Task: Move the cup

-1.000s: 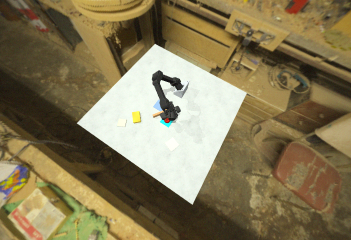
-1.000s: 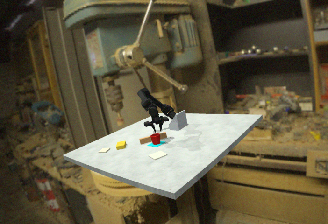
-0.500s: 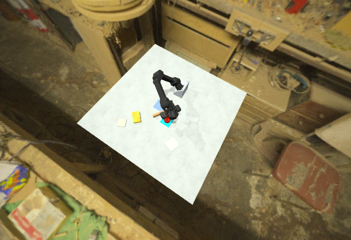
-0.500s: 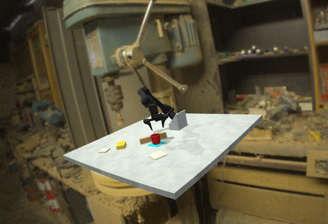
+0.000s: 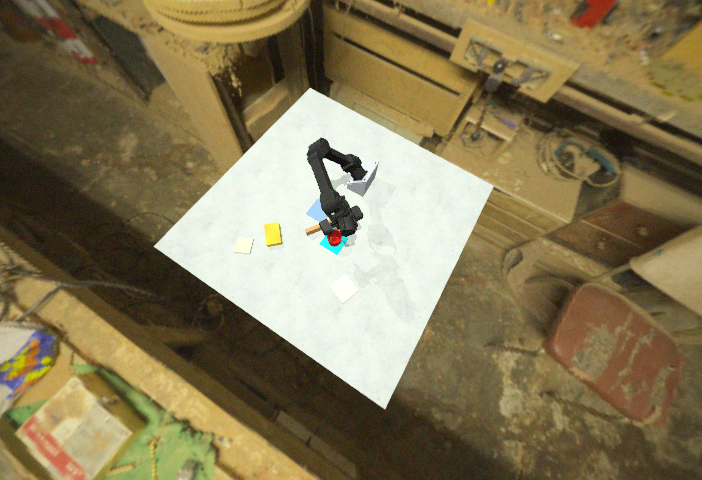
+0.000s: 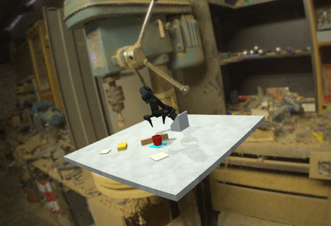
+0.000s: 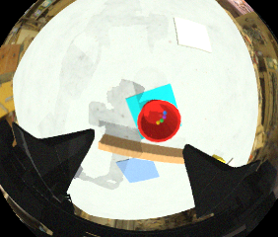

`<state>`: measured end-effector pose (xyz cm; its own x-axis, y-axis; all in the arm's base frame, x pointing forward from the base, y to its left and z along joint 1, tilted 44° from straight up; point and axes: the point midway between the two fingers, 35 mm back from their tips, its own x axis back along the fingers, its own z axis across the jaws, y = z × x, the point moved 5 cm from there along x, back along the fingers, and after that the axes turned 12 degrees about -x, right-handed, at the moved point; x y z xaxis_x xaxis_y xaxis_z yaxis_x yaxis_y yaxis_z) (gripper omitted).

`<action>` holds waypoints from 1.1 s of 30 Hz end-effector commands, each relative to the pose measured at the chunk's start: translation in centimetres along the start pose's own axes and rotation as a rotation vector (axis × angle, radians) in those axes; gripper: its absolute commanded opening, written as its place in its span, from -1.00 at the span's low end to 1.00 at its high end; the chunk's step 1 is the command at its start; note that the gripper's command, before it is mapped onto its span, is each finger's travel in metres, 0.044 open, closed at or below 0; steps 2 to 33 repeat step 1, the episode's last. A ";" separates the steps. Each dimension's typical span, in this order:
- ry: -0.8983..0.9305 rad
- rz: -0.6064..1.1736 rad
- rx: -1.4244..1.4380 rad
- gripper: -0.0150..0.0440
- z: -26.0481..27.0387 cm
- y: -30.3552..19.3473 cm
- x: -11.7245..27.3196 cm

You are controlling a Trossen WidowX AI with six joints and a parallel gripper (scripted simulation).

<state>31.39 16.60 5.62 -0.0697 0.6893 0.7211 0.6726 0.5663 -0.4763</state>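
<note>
Centrally, the white marbled worktop [image 6: 198, 159] carries every item. The black arm [image 6: 151, 101] reaches out from beside a grey wedge-shaped block [image 6: 180, 122]. Its claw [image 6: 156, 121] hangs above the cup, fingers spread nearly to full width, gripping nothing; the wrist view shows both fingertips well apart from the cup. A tan wooden bar [image 6: 145, 141] lies just behind the cup. The cyan pad [image 6: 159, 145] sits under the red cup [image 6: 156, 140], and a pale blue pad [image 7: 139, 170] lies on the far side of the bar. A white tile [image 6: 159, 156], a yellow block [image 6: 122, 146] and a small cream tile [image 6: 105, 151] lie apart. The cup stands upright on the cyan pad, with coloured marbles [image 7: 161, 118] visible inside.
</note>
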 end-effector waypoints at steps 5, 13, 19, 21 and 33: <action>0.000 0.001 0.001 1.00 0.0 0.0 -0.1; 0.000 0.001 0.001 1.00 0.0 0.0 -0.1; 0.000 0.001 0.001 1.00 0.0 0.0 -0.1; 0.000 0.001 0.001 1.00 0.0 0.0 -0.1; 0.000 0.001 0.001 1.00 0.0 0.0 -0.1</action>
